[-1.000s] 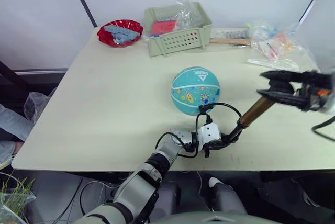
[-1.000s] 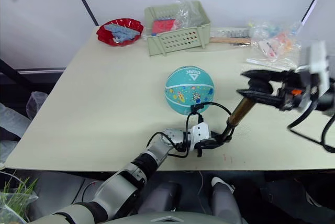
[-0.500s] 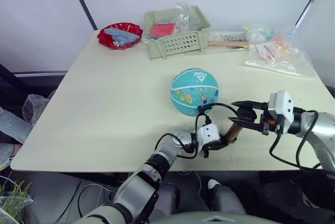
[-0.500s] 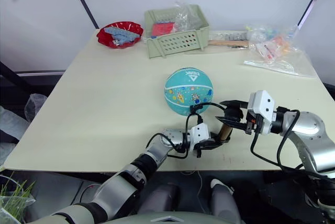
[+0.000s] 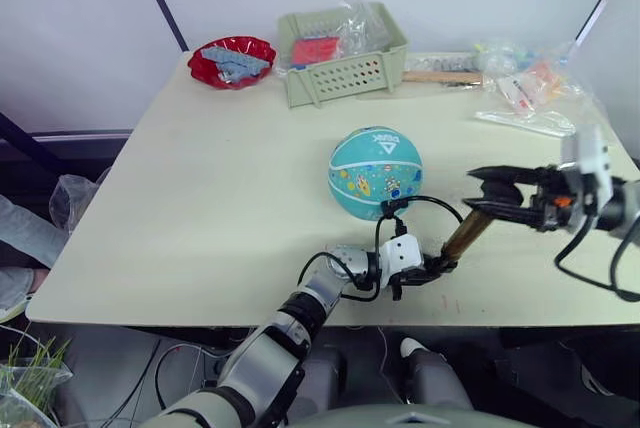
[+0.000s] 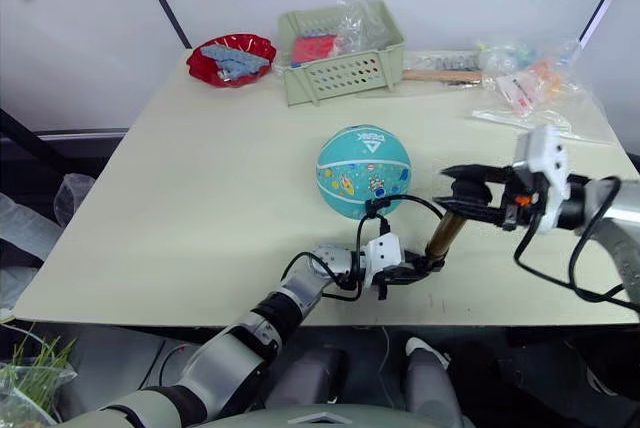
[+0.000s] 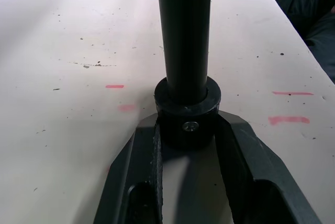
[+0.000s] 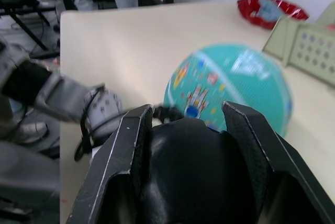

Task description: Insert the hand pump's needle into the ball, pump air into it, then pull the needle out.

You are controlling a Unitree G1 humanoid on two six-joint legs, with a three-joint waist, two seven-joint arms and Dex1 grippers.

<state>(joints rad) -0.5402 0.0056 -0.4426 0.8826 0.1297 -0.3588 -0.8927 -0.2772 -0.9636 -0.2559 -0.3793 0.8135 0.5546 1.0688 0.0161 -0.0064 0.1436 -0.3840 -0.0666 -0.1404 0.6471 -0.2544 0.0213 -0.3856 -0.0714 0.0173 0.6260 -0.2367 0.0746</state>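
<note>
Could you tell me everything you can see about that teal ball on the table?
The teal rubber ball with white stripes, small colourful cartoon prints and a white triangle logo near its top sits on the beige table, near the middle. It looks round and full. A thin black hose from the gold-bronze hand pump loops to its near lower side. Neither gripper touches the ball itself.

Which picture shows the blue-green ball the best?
The left eye view: the ball sits whole and unblocked on the table, with its white logo and cartoon prints on show. The right eye view shows it nearly as well. In the right wrist view it is blurred and partly behind the right gripper and the pump's black handle.
</note>
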